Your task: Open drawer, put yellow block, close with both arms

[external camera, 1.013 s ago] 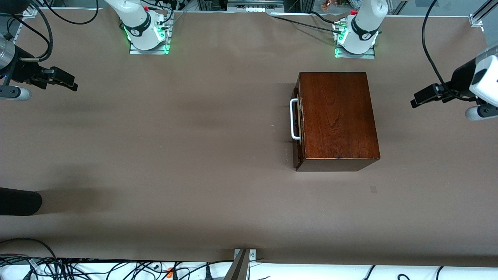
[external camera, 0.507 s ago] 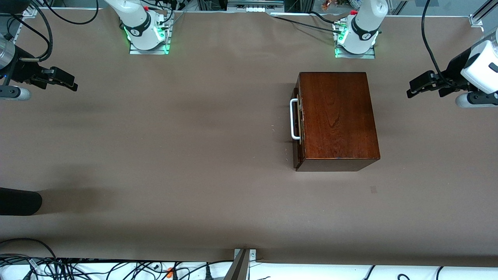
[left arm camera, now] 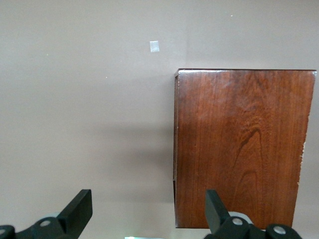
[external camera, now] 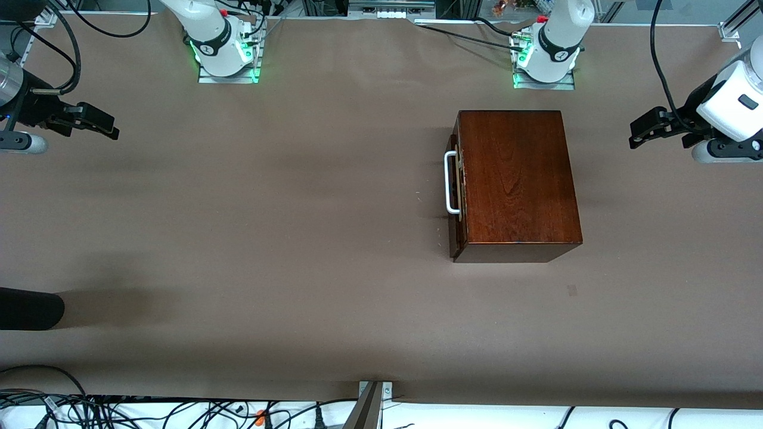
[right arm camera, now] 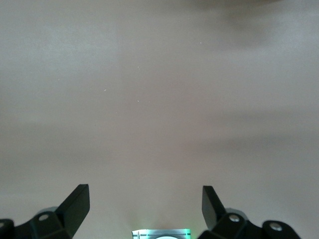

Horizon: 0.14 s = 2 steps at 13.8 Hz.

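Observation:
The dark brown wooden box (external camera: 517,182) stands on the table toward the left arm's end. Its drawer is pushed in, and the drawer front with the white loop handle (external camera: 451,182) faces the right arm's end. The box's top also shows in the left wrist view (left arm camera: 244,149). The yellow block is out of view. My left gripper (external camera: 641,130) is open and empty over bare table at the left arm's end, apart from the box; its jaws stand wide in the left wrist view (left arm camera: 148,211). My right gripper (external camera: 101,125) is open and empty over bare table at the right arm's end (right arm camera: 144,206).
A black rounded object (external camera: 30,308) reaches in at the table's edge at the right arm's end, nearer the camera. A small pale mark (external camera: 572,290) lies on the table nearer the camera than the box. Cables (external camera: 119,411) run along the near edge.
My left gripper has moved toward the robot bases' side of the table and its wrist has turned. The right arm and the box have not moved.

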Motion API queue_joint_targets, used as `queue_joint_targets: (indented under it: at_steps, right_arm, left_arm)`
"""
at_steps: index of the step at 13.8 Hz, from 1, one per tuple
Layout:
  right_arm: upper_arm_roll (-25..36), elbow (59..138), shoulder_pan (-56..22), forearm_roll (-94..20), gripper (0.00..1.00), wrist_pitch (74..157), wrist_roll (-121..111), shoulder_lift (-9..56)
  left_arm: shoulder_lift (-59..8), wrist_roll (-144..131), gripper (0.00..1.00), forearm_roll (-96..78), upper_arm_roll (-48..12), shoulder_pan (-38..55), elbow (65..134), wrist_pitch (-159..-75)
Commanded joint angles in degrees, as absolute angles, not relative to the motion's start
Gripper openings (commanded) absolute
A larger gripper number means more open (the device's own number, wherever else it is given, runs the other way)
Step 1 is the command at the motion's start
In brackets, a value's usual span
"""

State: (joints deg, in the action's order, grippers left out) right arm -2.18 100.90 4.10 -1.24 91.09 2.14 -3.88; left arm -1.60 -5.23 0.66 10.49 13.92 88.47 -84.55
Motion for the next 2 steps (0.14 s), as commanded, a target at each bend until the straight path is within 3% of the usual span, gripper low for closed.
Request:
queue_joint_targets:
  at_steps: [1,2]
  right_arm:
    - [-1.85,99.32,3.6,-1.32,1.0,89.74,2.9,-3.25]
    - [-1.85,99.32,3.6,-1.41,1.0,89.74,2.9,-3.25]
  left_arm:
    - [-1.05,-4.13,1.0,2.37,10.55,14.24,87.46,-83.15]
    - [-0.97,-4.13,1.0,2.37,10.63,14.24,87.45,-83.14]
